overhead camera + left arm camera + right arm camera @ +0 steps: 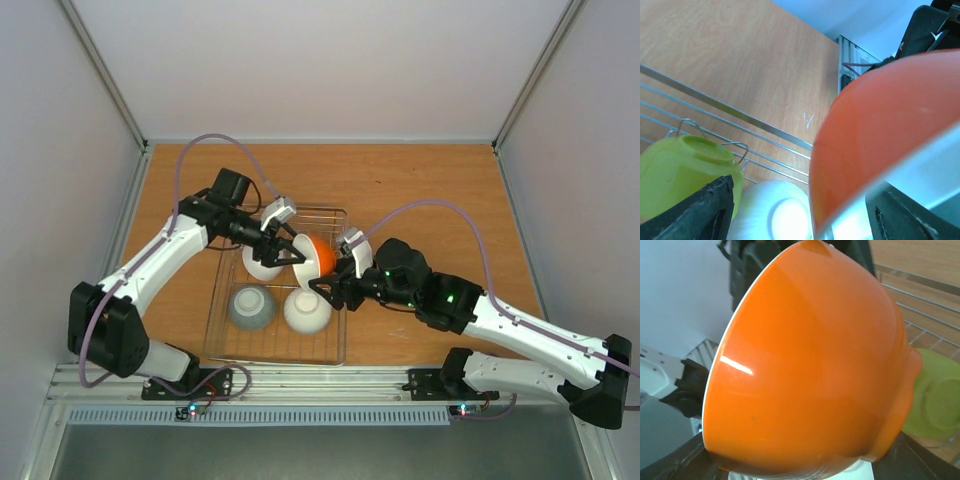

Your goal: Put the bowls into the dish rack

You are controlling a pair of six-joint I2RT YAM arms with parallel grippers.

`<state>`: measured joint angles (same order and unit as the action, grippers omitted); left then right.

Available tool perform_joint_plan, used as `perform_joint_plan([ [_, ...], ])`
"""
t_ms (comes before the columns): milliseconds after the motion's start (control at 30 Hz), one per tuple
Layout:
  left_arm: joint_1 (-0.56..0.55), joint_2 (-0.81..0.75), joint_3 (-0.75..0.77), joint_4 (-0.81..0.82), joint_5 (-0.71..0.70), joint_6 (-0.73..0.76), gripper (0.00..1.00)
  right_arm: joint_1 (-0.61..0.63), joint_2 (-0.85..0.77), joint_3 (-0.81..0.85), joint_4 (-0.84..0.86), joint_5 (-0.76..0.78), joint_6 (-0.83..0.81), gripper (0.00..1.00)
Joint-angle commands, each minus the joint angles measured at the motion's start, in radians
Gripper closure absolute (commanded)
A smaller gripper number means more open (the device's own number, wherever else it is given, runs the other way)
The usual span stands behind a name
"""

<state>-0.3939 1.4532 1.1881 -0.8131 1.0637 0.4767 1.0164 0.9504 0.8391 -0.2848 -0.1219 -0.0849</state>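
Observation:
The orange bowl (319, 257) hangs tilted on its side above the silver wire dish rack (214, 305). My right gripper (332, 272) is shut on it, and the bowl (810, 370) fills the right wrist view. My left gripper (291, 254) is open right beside the bowl (880, 130), its fingers (705, 212) wide apart with one at the bowl's rim. In the rack lie a grey bowl (252, 307) and two white bowls (307, 311) (265, 263), all upside down. The yellow-green bowl (682, 170) also sits upside down in the rack (935, 400) and is hidden in the top view.
The rack stands on a brown wooden table (420, 185) walled by white panels. A metal rail (330, 385) runs along the near edge. Both arms reach in over the rack's far right part.

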Motion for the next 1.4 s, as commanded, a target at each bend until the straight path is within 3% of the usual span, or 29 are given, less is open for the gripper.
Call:
perform_joint_plan([
  [0,0.036,-0.098,-0.036,0.128,-0.057,-0.069,0.26,0.007,0.009,0.089,-0.131,0.078,-0.083,0.98],
  [333,0.068,-0.325,-0.190,0.443,-0.464,-0.238,0.20,0.035,0.123,0.212,-0.322,0.072,-0.133,0.99],
  [467,0.070,-0.347,-0.205,0.480,-0.562,-0.261,0.18,0.163,0.233,0.311,-0.456,0.233,-0.206,0.99],
  [600,0.073,-0.333,-0.202,0.480,-0.572,-0.268,0.17,0.298,0.335,0.382,-0.552,0.344,-0.257,0.99],
  [733,0.073,-0.321,-0.197,0.473,-0.575,-0.270,0.17,0.355,0.399,0.397,-0.590,0.371,-0.290,0.99],
  [1200,0.076,-0.314,-0.203,0.484,-0.593,-0.274,0.16,0.407,0.581,0.447,-0.569,0.374,-0.351,0.99],
  [1367,0.078,-0.311,-0.202,0.483,-0.591,-0.273,0.15,0.413,0.656,0.475,-0.570,0.455,-0.342,0.99],
])
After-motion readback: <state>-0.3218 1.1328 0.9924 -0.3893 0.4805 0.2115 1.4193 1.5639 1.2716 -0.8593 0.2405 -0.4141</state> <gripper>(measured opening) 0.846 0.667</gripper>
